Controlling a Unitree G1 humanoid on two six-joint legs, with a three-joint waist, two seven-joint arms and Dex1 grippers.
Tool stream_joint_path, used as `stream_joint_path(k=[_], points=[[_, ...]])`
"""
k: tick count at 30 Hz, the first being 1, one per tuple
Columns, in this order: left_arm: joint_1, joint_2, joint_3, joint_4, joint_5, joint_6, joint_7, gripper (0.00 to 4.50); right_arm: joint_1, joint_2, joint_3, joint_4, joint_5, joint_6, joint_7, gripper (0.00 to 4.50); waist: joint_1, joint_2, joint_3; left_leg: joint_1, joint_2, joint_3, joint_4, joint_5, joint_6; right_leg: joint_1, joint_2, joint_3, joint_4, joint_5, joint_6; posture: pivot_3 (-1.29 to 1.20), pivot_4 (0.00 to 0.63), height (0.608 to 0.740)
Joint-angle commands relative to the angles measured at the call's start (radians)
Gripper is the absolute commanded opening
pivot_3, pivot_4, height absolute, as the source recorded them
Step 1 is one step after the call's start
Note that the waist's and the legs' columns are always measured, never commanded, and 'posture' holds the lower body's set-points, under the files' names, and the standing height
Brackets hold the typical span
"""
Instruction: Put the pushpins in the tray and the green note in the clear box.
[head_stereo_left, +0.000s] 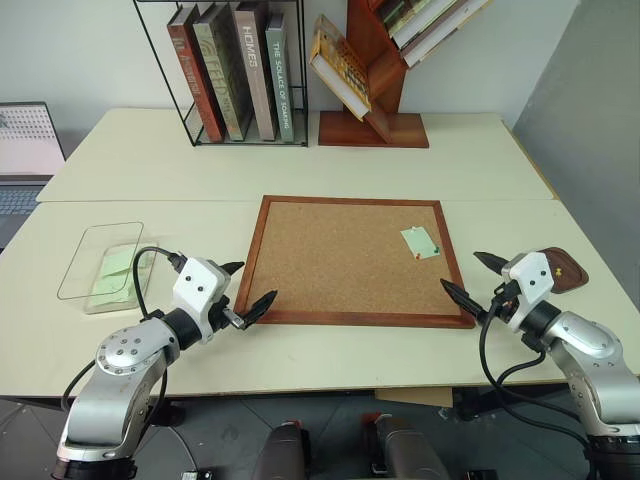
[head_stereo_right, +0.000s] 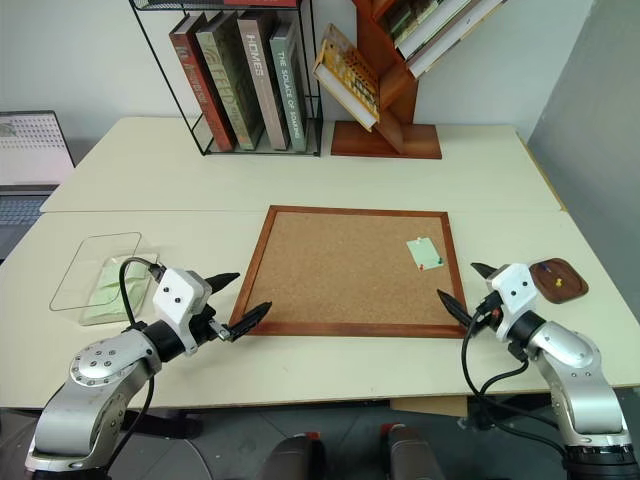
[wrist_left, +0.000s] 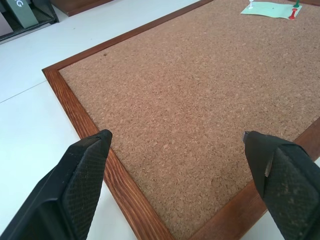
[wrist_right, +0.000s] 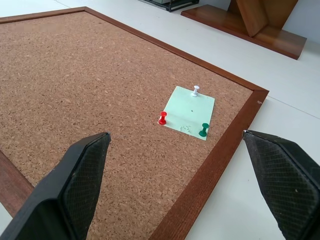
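left gripper (head_stereo_left: 240, 290) spread | right gripper (head_stereo_left: 478, 277) spread | tray (head_stereo_left: 572, 272) half hidden behind right gripper

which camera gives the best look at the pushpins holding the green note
The right wrist view: white, red and green pushpins stand apart on the green note. The left wrist view catches them at its edge; both eye views show tiny specks.

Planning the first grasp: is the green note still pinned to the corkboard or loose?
Pinned. The green note lies flat on the corkboard with a white, a red and a green pushpin stuck at its edges.
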Motion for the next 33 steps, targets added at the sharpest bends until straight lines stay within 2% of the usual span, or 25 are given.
stream_joint_path(k=[1,13,20,33], points=[[0.007,-0.007,-0.01,-0.031,0.001,-0.02,0.007,4.45,-0.028,0.001,-0.002,-0.016,-0.004,-0.008,-0.009,4.5,0.0,0.0,0.0,0.0,0.0,0.0,0.0,0.0,0.0,0.0,0.0,0.0,0.0,0.0,0.0,0.0,0.15,0.74],[0.002,-0.01,-0.025,-0.041,0.002,-0.008,0.014,4.45,-0.026,-0.001,-0.005,0.011,-0.012,-0.04,0.006,4.5,0.0,0.0,0.0,0.0,-0.002,-0.005,0.0,0.0,0.0,0.003,-0.002,-0.004,0.0,0.0,0.0,0.0,0.15,0.74],[-0.017,-0.003,-0.027,-0.077,-0.01,0.039,0.032,4.45,-0.024,0.003,-0.003,0.042,-0.029,-0.073,0.004,4.5,0.002,0.002,0.001,0.0,-0.004,-0.028,0.002,0.0,0.0,0.015,-0.007,-0.03,-0.002,-0.004,-0.006,0.0,0.15,0.74],[-0.028,0.0,-0.027,-0.091,-0.014,0.069,0.032,4.45,-0.012,0.003,0.002,0.009,-0.02,-0.058,0.011,4.5,0.012,0.004,0.003,0.0,-0.001,-0.024,0.001,0.0,0.0,0.011,-0.001,-0.025,-0.001,-0.004,-0.006,0.0,0.15,0.74]])
